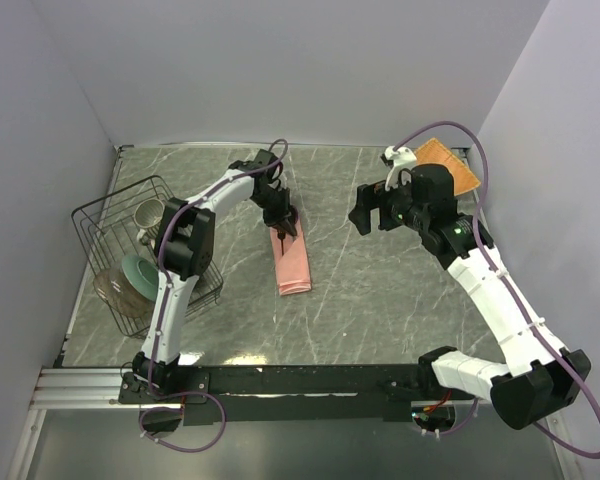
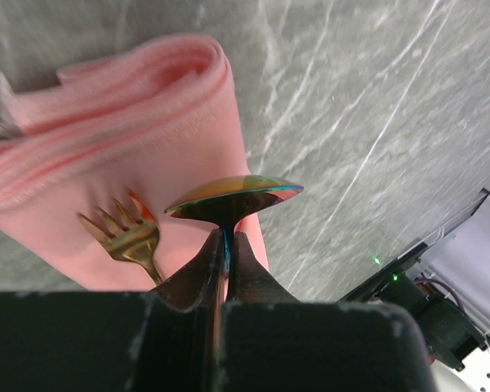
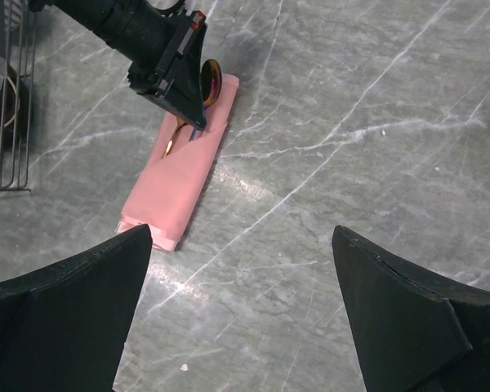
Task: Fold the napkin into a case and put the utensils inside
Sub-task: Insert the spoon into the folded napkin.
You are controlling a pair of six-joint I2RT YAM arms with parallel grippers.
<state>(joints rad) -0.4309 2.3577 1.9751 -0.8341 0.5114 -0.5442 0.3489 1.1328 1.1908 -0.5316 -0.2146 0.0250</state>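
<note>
Pink cloth: the case lies as a narrow folded strip in the middle of the table, its long side running away from the arm bases, well apart from the rack at the left.
Left claw: the left claw is clamped on the spoon at its neck, with the bowl poking out past the fingertips over the far end of the case.
Fork: the fork rests with its tines showing on the cloth just beside the spoon. Whether its handle sits under a layer cannot be told.
Right claw: the right claw hangs with its fingers wide apart and nothing between them, above bare table to the right of the case.
Step in hand: most likely seating the spoon in the case next to the fork.
How to do it well: line the spoon up with the long side of the case, keep it low and nearly flat, and let go only once the metal rests on the cloth alongside the fork.
Risk: the thin cloth may bunch or slide under a dragging spoon, and a nudge could knock the fork askew. The idle right claw could pin the near end if the case starts to creep.
</note>
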